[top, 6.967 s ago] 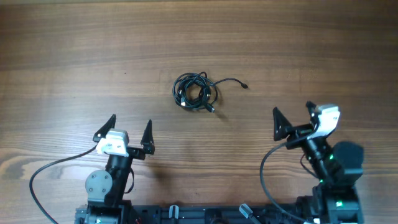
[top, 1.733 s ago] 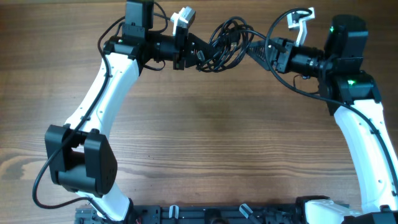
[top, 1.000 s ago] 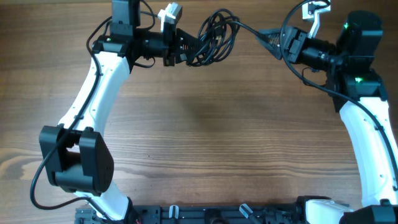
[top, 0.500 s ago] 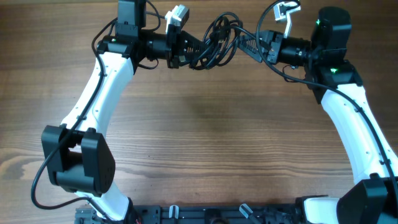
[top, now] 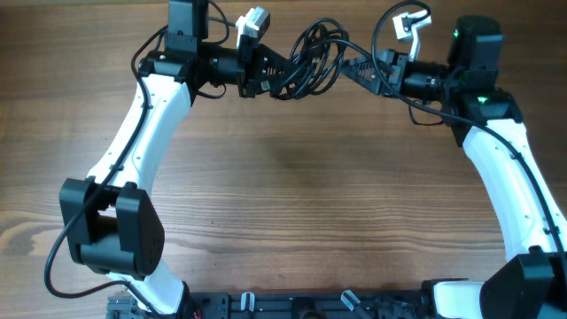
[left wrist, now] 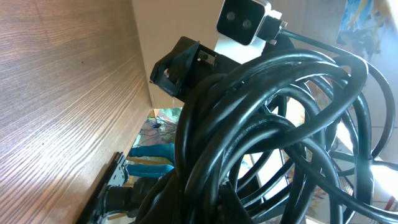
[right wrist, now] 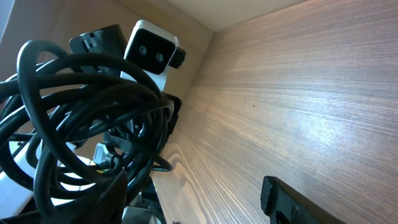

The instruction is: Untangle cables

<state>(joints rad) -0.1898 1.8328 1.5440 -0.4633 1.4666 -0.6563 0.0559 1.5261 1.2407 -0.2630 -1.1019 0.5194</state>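
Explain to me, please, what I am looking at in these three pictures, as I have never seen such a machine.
It is a robot with a left arm and a right arm at a wooden table. The wide picture looks down from above; the other two come from cameras on the wrists. The left claw is shut on a tangled bundle of black cables, held above the table. The right claw stands open right beside the bundle.

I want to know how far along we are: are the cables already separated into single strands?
No, the cables are one knotted coil, sitting between the left gripper and the right gripper.
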